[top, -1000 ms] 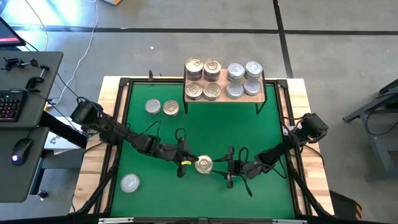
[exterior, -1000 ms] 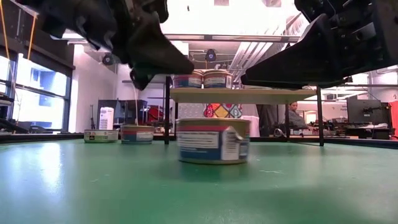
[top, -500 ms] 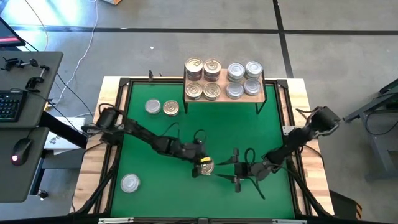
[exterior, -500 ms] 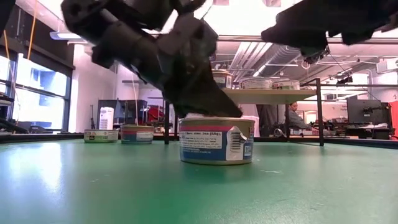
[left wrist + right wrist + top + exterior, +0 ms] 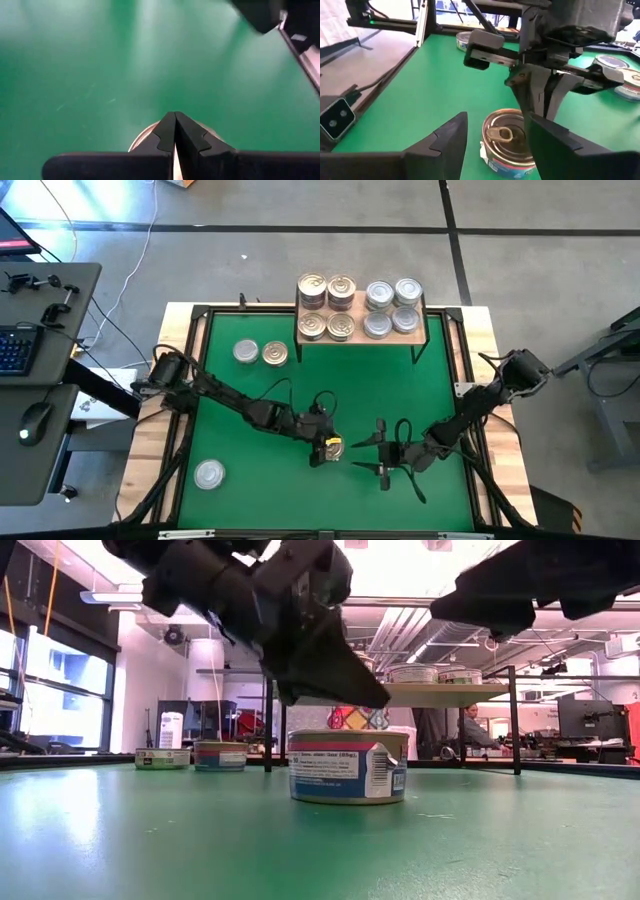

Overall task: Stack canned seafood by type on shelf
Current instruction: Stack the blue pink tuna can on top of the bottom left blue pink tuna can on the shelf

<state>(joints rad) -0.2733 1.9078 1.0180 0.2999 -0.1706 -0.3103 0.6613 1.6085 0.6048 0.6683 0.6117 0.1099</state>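
Left gripper (image 5: pixel 536 100), jaws together, has lowered toward the gold-lidded tin (image 5: pixel 347 766); right gripper (image 5: pixel 381 453) stays spread.

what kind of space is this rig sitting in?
Likely a robotics lab or workshop: concrete floor with tape lines, a desk with keyboard and mouse beside the table, exposed ceiling ducts behind.

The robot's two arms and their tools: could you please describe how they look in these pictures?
Both arms are dark, nearly black, built of slim jointed segments with thin black cables looping beside them. The left tool ends in two flat black fingers with notched, tapering tips and carries a small yellow marking in the high view. The right tool has two broad, wedge-shaped dark fingers.
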